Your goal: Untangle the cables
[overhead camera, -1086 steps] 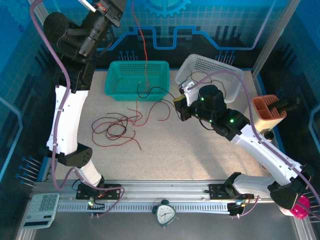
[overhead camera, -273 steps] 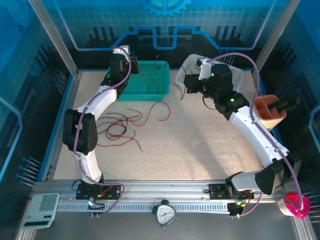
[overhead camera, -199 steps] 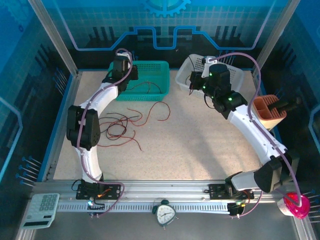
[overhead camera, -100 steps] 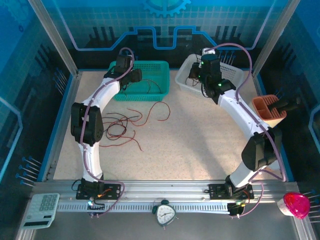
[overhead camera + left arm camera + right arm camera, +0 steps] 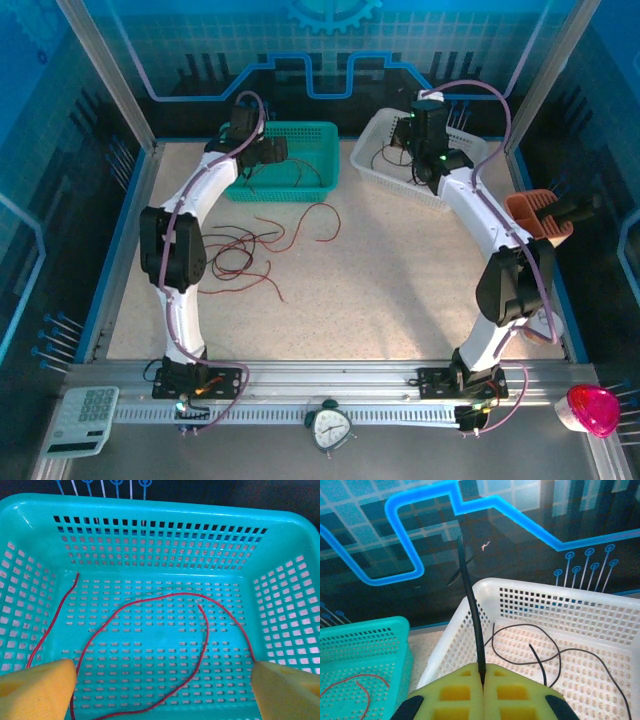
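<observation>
The left tool [image 5: 162, 692] is held over the teal basket [image 5: 160, 537] with its yellow pads [image 5: 37, 687] spread wide apart and nothing caught between them. A red cable [image 5: 170, 594] is seen lying in loose loops on the basket's perforated floor, one end trailing up the left wall. The right tool [image 5: 482, 680] is pressed together, and a black cable [image 5: 471, 610] is pinched between its pads; the strand rises nearly upright from the grip, just beside the far left corner of the white basket [image 5: 580, 612]. Further black strands [image 5: 538, 665] are curled on the floor of that basket. In the overhead view, both baskets are set side by side at the far edge of the tabletop [image 5: 400, 290], and a loose tangle of red and black cables [image 5: 235, 258] is spread on the tabletop in front of the teal basket.
</observation>
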### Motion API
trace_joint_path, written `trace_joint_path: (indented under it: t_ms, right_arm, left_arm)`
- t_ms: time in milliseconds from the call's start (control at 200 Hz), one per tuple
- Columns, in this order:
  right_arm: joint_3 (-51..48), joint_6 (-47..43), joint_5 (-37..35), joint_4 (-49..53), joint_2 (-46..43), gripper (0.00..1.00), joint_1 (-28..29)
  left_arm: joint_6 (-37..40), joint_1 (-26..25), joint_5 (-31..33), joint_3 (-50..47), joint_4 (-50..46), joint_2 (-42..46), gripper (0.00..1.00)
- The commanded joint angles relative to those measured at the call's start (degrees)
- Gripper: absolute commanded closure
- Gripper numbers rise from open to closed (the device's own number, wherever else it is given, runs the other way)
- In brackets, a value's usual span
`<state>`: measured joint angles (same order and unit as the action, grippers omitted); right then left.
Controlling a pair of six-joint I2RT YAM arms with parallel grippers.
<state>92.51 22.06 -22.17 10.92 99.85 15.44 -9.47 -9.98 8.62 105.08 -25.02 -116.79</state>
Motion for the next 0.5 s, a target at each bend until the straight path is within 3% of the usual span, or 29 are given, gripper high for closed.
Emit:
trace_joint_path:
  t_ms: [0, 235, 495]
  right_arm:
    - [2.43, 0.43, -1.96, -1.78, 1.79, 1.00, -1.27]
    - [5.52, 1.09, -4.82, -1.55, 5.87, 1.00, -2.82]
    - [6.48, 1.89, -5.61, -0.55, 7.76, 1.00, -4.74]
  left_arm:
    - [-3.25, 0.90, -2.48, -0.21, -2.07, 6.37, 0.08]
    - [-5.17, 2.91, -4.73, -2.63, -5.23, 8.60, 0.07]
    - [-8.14, 4.70, -9.79, 0.45, -12.88, 4.38, 0.08]
